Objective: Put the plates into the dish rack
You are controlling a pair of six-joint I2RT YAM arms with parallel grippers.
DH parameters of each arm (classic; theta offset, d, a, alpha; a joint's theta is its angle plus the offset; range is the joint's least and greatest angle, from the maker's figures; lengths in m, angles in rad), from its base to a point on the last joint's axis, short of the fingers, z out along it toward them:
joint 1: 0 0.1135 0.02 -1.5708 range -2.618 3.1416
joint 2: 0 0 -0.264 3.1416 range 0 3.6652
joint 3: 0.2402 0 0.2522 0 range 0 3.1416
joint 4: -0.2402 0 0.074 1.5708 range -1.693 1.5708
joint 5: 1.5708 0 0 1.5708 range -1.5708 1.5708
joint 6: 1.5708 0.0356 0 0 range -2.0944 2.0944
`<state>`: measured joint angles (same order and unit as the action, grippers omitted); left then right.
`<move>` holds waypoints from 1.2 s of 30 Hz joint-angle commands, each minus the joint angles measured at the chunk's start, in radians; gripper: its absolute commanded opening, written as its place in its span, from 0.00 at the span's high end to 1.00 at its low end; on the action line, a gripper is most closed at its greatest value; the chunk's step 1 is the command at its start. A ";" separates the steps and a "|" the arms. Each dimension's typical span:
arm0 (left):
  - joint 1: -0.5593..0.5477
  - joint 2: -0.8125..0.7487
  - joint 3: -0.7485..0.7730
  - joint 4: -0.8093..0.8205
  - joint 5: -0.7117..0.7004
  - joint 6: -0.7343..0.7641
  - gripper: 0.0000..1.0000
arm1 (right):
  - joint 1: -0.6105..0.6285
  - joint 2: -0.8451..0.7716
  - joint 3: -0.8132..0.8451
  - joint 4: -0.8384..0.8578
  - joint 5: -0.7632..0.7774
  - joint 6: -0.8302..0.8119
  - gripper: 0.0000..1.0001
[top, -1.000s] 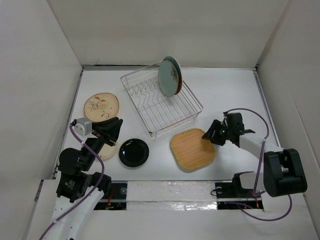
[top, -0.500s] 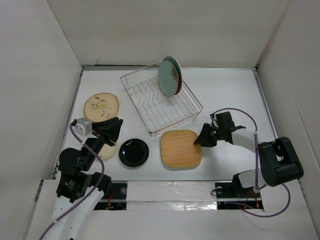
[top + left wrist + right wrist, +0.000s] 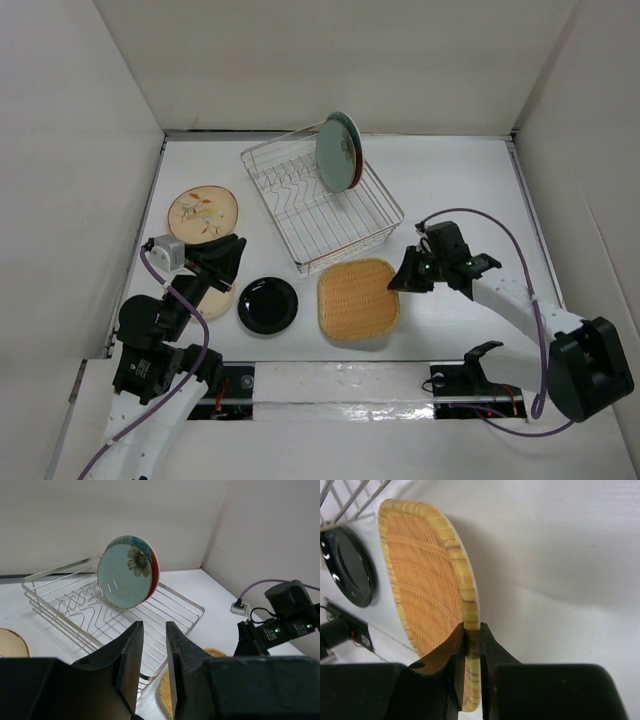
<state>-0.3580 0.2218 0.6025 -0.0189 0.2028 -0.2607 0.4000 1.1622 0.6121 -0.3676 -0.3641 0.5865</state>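
The silver wire dish rack (image 3: 300,215) stands at the table's middle back. A pale green plate (image 3: 334,155) stands upright in its far corner, with a red plate (image 3: 358,165) just behind it. A tan floral plate (image 3: 203,214), a cream plate and a black plate lie flat on the table; a bamboo plate is tilted, its right rim raised. My right gripper (image 3: 400,281) is shut on the bamboo plate's (image 3: 420,580) right rim, one finger on each face. My left gripper (image 3: 228,258) hovers over the cream plate, its jaws a little apart and empty (image 3: 154,630).
White walls close in the table on the left, back and right. The bamboo plate's far edge lies close to the rack's (image 3: 75,605) front corner, and the black plate (image 3: 347,565) sits just left of it. The right arm's purple cable (image 3: 500,225) loops above the table.
The bamboo plate has slid left toward the rack and black plate. My right gripper followed it and closed on its right rim. The left arm has not moved.
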 commanded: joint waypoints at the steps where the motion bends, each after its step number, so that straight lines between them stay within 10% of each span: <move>1: 0.005 0.011 0.002 0.059 0.012 0.000 0.78 | 0.114 -0.062 0.116 -0.163 0.071 -0.033 1.00; 11: 0.005 0.010 0.003 0.059 0.014 0.001 0.78 | 0.485 -0.072 0.457 -0.326 0.180 -0.116 1.00; 21: 0.005 -0.001 0.003 0.057 0.010 0.001 0.78 | 0.364 0.028 0.881 -0.156 0.546 -0.276 1.00; 36: -0.004 0.005 0.005 0.053 0.004 0.005 0.78 | 0.139 0.884 1.906 -0.410 0.663 -0.442 1.00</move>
<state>-0.3580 0.2222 0.6025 -0.0189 0.2024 -0.2604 0.5526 2.0254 2.3550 -0.7341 0.2745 0.1818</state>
